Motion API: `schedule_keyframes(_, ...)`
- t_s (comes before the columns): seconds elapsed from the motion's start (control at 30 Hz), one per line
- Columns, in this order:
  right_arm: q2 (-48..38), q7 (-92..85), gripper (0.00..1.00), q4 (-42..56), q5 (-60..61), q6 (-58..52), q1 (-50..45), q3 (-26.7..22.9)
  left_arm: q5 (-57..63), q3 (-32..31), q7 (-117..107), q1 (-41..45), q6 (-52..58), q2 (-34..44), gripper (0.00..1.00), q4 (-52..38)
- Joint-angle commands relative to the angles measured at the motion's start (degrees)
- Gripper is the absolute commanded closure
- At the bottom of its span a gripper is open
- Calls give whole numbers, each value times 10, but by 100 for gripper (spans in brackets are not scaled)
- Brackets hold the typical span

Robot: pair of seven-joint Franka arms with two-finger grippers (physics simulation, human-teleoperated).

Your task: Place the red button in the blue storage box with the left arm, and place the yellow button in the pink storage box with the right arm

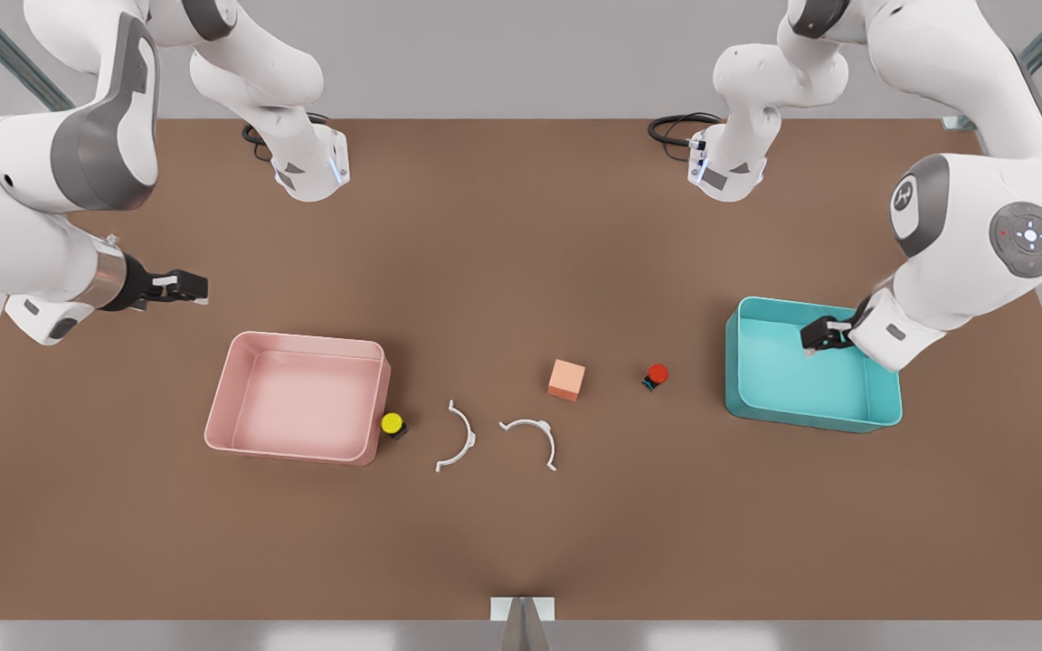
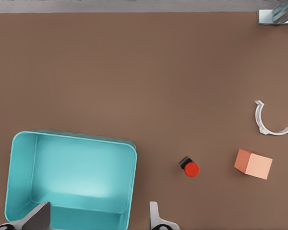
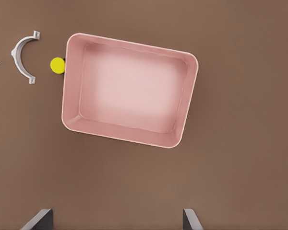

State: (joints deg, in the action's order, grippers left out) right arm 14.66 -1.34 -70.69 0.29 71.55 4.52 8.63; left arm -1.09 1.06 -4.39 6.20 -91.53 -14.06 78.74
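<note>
With fingers spread, the left gripper (image 1: 818, 340) hangs over the teal-blue plastic storage box (image 1: 883, 405), the light, rigid red-capped button (image 1: 656, 375) just beyond its wall, best pinched on its black base, while the spread right gripper (image 1: 179, 287) waits near the pale pink plastic storage box (image 1: 222, 398), the yellow-capped button (image 1: 392, 423) against its far wall.

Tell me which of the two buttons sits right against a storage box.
The yellow button: it sits against the pink storage box's wall. The red button stands alone on the table, apart from the blue storage box.
</note>
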Motion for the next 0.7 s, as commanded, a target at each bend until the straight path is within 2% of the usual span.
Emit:
schedule_keyframes(0.0,-1,-21,0,0,1,-3,0,0,3,0,-2,1,-15,-1,0,0)
schedule_keyframes(0.1,-1,-19,0,0,-4,-3,-2,2,1,-4,47,46,-17,-24,0,-1)
schedule_keyframes(0.17,25,-23,0,0,1,16,-4,16,-7,-6,95,109,-40,-70,0,1)
schedule_keyframes(0.2,51,-15,0,0,6,43,-5,63,-11,-7,136,118,-90,-70,0,28)
schedule_keyframes(0.23,70,-16,0,-1,5,43,-7,81,-19,-8,149,126,-130,-69,0,57)
schedule_keyframes(0.27,103,-21,0,0,5,61,-9,97,-51,-8,210,129,-223,-67,0,118)
schedule_keyframes(0.3,123,-21,0,-1,5,111,-12,125,-59,-8,275,134,-290,-67,1,175)
schedule_keyframes(0.37,157,-24,0,-3,-6,169,-70,135,-59,-8,340,143,-292,-91,1,186)
schedule_keyframes(0.4,167,-175,0,-20,-127,208,-137,135,-59,-8,341,144,-323,-86,1,211)
schedule_keyframes(0.43,179,-434,0,-40,-147,294,-129,129,-59,-9,341,146,-380,-76,1,258)
schedule_keyframes(0.47,194,-575,0,-37,-145,322,-122,125,-59,-9,341,156,-430,-72,1,295)
schedule_keyframes(0.67,208,-575,0,-38,-146,323,-115,125,-56,-9,342,169,-562,-80,1,382)
